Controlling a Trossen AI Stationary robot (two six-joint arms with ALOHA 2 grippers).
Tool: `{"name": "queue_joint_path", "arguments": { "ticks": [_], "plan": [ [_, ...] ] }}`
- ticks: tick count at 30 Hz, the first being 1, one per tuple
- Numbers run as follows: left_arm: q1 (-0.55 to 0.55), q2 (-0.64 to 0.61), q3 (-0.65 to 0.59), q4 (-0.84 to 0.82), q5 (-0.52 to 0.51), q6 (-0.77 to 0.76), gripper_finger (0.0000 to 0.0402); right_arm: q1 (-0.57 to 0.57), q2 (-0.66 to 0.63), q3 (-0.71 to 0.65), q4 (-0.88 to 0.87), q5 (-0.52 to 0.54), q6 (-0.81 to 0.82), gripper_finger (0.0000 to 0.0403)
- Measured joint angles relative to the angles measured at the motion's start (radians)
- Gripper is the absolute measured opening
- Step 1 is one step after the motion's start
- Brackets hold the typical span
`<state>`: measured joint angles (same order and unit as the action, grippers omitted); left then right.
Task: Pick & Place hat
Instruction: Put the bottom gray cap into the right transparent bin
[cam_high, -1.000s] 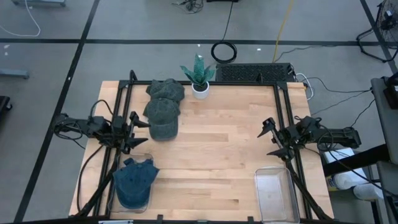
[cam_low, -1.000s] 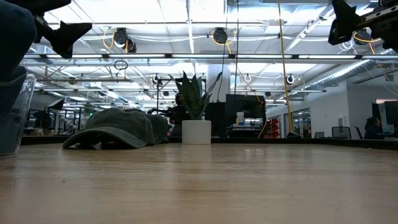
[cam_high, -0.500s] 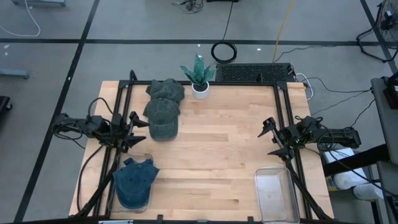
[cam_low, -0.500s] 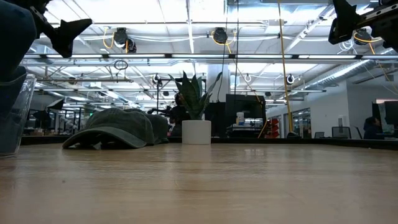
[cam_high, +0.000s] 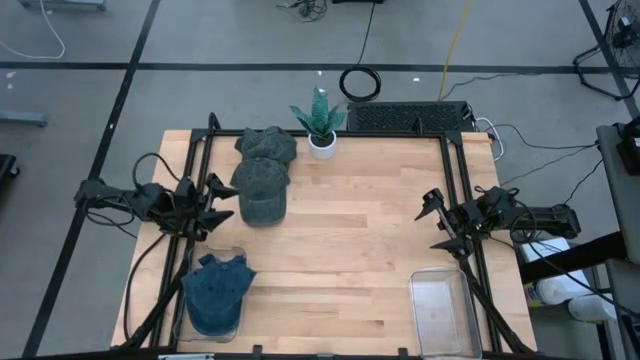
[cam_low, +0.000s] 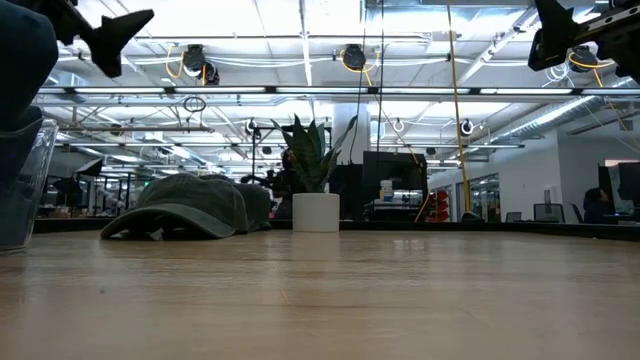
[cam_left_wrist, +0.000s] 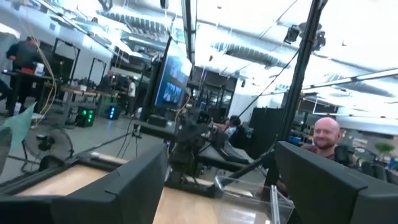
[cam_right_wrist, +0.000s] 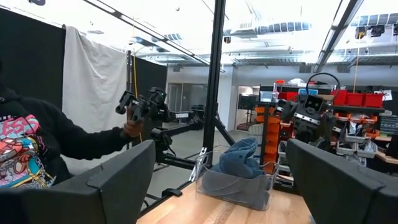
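Two grey-green hats lie on the wooden table at its far left: one (cam_high: 266, 145) near the far edge, the other (cam_high: 260, 190) just in front of it, brim on the wood (cam_low: 185, 205). A blue hat (cam_high: 217, 293) sits in a clear bin (cam_high: 238, 255) at the near left. My left gripper (cam_high: 222, 205) hovers open above the table's left edge, beside the nearer grey-green hat, with nothing between its fingers (cam_left_wrist: 217, 186). My right gripper (cam_high: 428, 222) waits open above the right edge (cam_right_wrist: 217, 180).
A potted plant (cam_high: 320, 125) stands at the far edge beside the hats. A second clear bin (cam_high: 440, 310), with nothing in it, sits at the near right. Black frame struts (cam_high: 195, 170) run along both sides. A person (cam_right_wrist: 37, 155) shows beyond the table's near edge.
My left gripper has tipped its fingers upward and rolled a little, staying open above the table's left edge. The hats lie as before.
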<state>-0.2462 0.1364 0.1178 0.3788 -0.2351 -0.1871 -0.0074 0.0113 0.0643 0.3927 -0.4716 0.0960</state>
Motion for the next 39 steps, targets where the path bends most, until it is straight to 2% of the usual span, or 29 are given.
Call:
{"name": "queue_joint_path", "arguments": {
  "ticks": [7, 9, 11, 14, 18, 21, 23, 25, 27, 30, 33, 35, 39],
  "plan": [
    [-0.001, 0.323, 0.059, 0.314, 0.040, 0.171, 0.0321, 0.000, 0.000, 0.000, 0.000, 0.002, -0.029, 0.0348],
    [-0.001, 0.446, 0.105, 0.333, 0.033, 0.250, 0.0320, 0.000, 0.000, 0.000, 0.000, 0.000, -0.030, 0.0348],
    [0.005, 0.569, 0.182, 0.298, -0.029, 0.285, 0.0315, 0.000, 0.000, 0.000, -0.001, 0.000, -0.030, 0.0348],
    [0.022, 0.721, 0.334, 0.094, -0.116, 0.331, 0.0306, 0.000, 0.000, 0.000, -0.005, -0.001, -0.029, 0.0348],
    [0.074, 0.883, 0.628, -0.389, -0.171, 0.313, 0.0294, 0.000, 0.000, -0.001, -0.058, -0.001, -0.029, 0.0348],
    [0.138, 1.003, 0.871, -0.812, -0.228, 0.196, 0.0287, 0.000, 0.001, -0.001, -0.108, -0.001, -0.029, 0.0348],
    [0.201, 1.074, 1.015, -1.090, -0.227, 0.099, 0.0280, 0.000, 0.000, -0.001, -0.119, -0.001, -0.024, 0.0348],
    [0.278, 1.139, 1.122, -1.291, -0.204, 0.004, 0.0271, 0.000, 0.000, -0.001, -0.111, -0.001, -0.018, 0.0348],
    [0.353, 1.190, 1.178, -1.445, -0.179, -0.046, 0.0261, 0.000, 0.000, -0.001, -0.093, -0.001, -0.015, 0.0348],
    [0.465, 1.245, 1.197, -1.538, -0.085, -0.085, 0.0245, 0.000, 0.000, -0.001, -0.060, 0.000, -0.014, 0.0348],
    [0.567, 1.290, 1.194, -1.561, 0.044, -0.232, 0.0234, 0.000, 0.000, -0.001, -0.052, 0.002, -0.014, 0.0348],
    [0.622, 1.323, 1.194, -1.569, 0.082, -0.344, 0.0230, 0.000, 0.000, -0.001, -0.050, 0.002, -0.014, 0.0348],
    [0.693, 1.372, 1.194, -1.589, 0.109, -0.441, 0.0236, 0.000, 0.000, -0.001, -0.037, 0.003, -0.013, 0.0348]
  ]
}}
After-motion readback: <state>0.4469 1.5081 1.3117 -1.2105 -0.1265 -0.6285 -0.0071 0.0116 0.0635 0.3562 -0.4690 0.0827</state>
